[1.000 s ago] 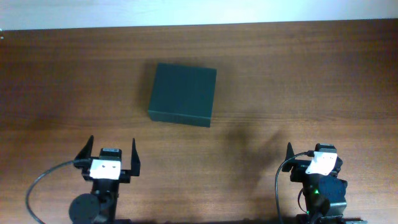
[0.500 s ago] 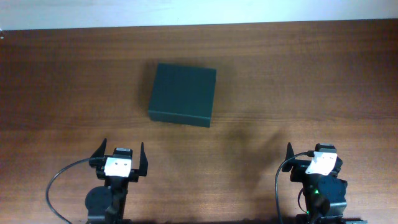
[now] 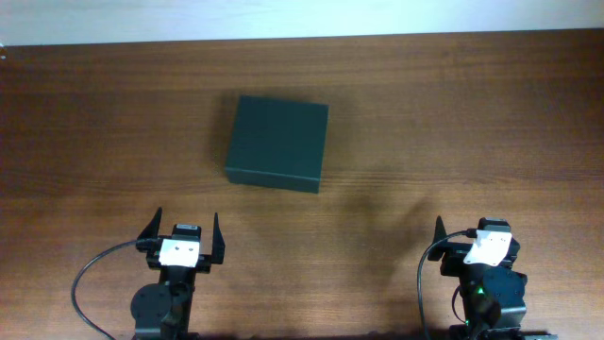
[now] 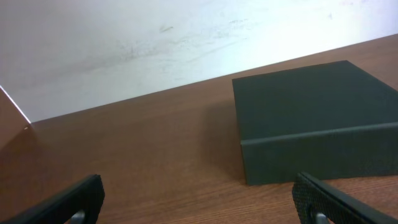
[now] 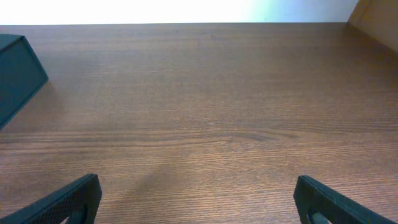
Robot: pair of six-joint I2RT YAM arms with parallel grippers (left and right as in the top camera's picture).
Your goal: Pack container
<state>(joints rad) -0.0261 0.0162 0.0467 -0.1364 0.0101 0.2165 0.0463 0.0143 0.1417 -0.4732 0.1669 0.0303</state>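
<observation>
The container (image 3: 277,143) is a dark green, square box with its lid shut, lying on the wooden table a little left of centre. It also shows in the left wrist view (image 4: 317,127) ahead and to the right, and its corner shows at the left edge of the right wrist view (image 5: 15,71). My left gripper (image 3: 185,229) is open and empty, near the front edge, below and left of the container. My right gripper (image 3: 477,231) is open and empty at the front right, far from the container.
The wooden table (image 3: 453,113) runs to a white wall (image 3: 283,17) at the back. A black cable (image 3: 90,274) loops beside the left arm. A wooden panel edge (image 5: 379,22) stands at the far right in the right wrist view.
The left arm shifted right, closer to below the container, between one second and half a second ago, then held still. The right arm and the container have not moved.
</observation>
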